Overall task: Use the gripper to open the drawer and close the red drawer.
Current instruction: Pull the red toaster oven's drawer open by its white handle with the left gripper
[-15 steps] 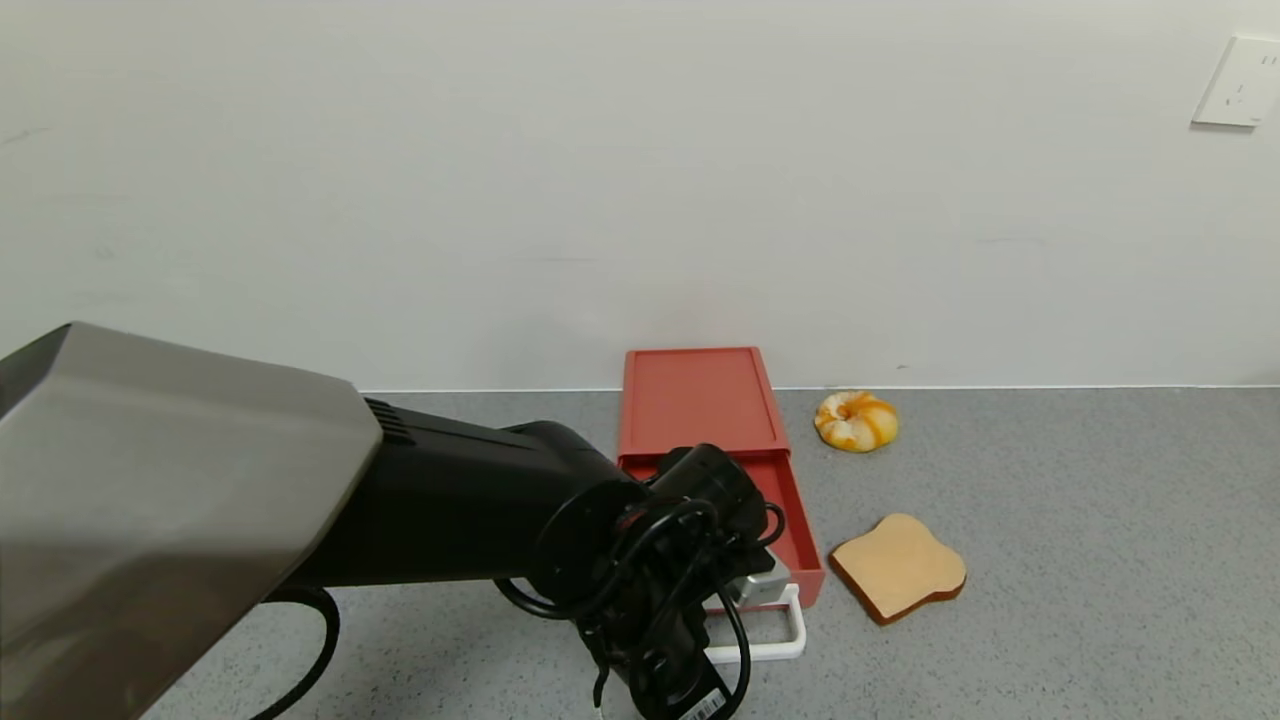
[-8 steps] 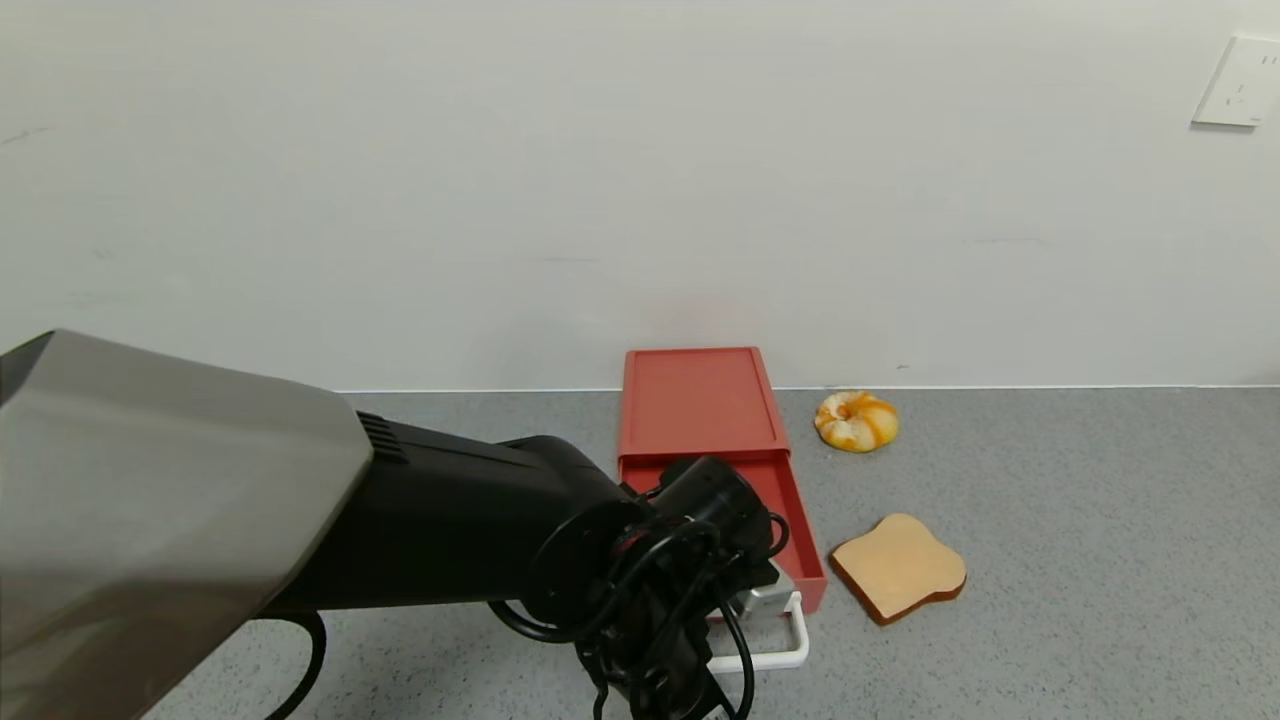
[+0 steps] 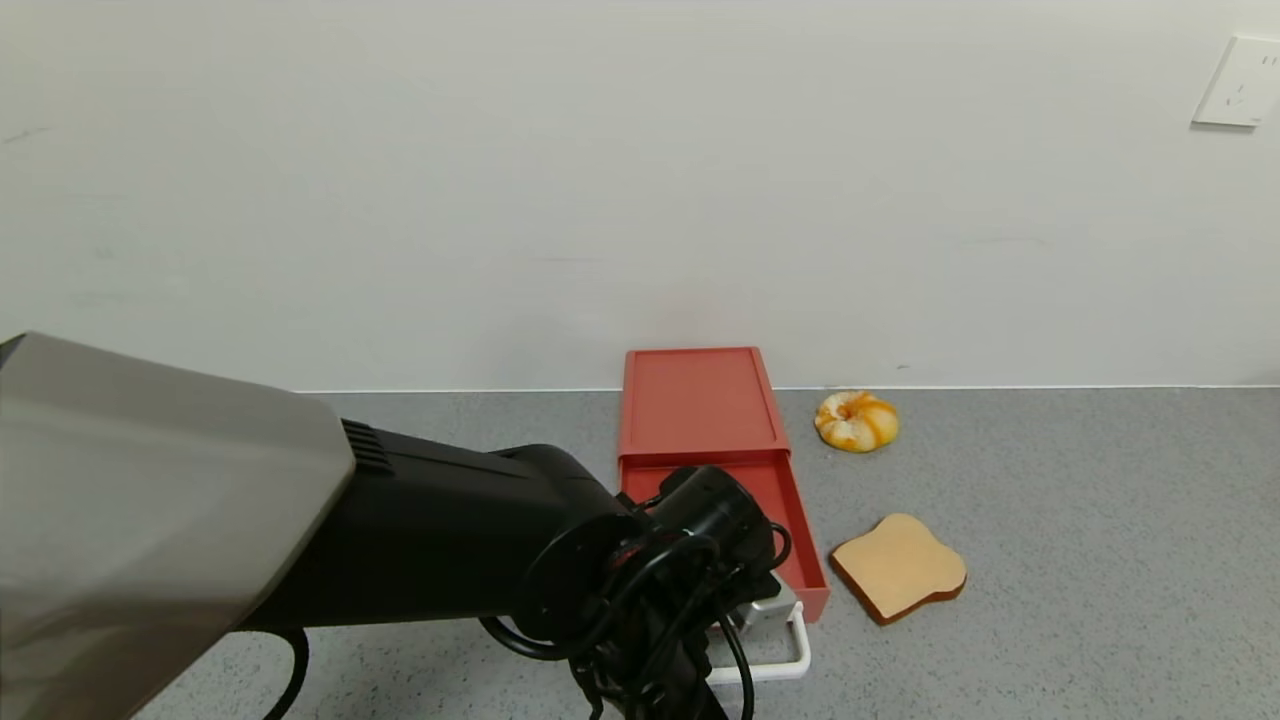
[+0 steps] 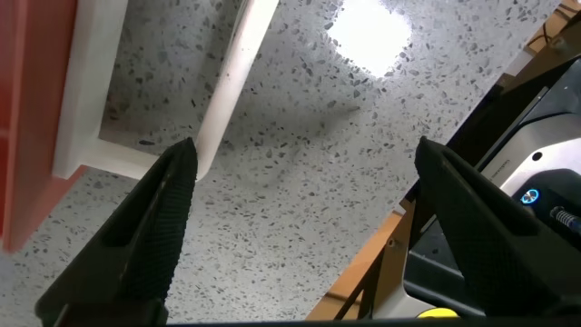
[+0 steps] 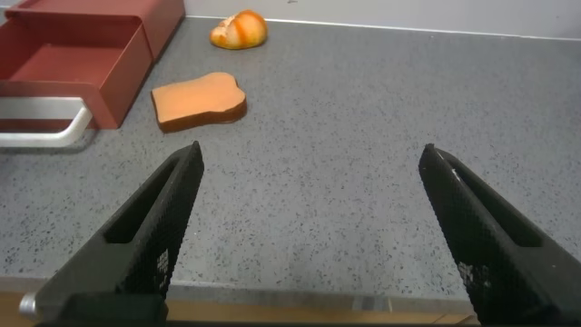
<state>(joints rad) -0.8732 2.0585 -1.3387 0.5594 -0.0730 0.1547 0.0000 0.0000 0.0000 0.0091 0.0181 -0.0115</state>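
Observation:
The brick-red drawer box (image 3: pixel 697 400) lies against the wall, and its drawer (image 3: pixel 795 540) is pulled out towards me. The drawer's white loop handle (image 3: pixel 792 655) is at the front. My left gripper (image 4: pixel 306 154) is open and empty, low over the table. One of its fingers (image 4: pixel 154 227) is against a corner of the handle (image 4: pixel 231 82), beside the red drawer front (image 4: pixel 27 109). In the head view the left arm (image 3: pixel 430 530) covers the drawer's left side and the fingers are hidden. My right gripper (image 5: pixel 310 153) is open and empty, right of the drawer (image 5: pixel 82 64).
A bread slice (image 3: pixel 898 566) lies on the grey table just right of the open drawer. A bagel-like roll (image 3: pixel 856 420) lies near the wall. The table's front edge (image 5: pixel 272 304) is close below the right gripper. A wall socket (image 3: pixel 1238 82) is at the far right.
The left arm has drawn back towards me. The drawer and its white handle have slid a little further out. The bread, roll and box have not moved.

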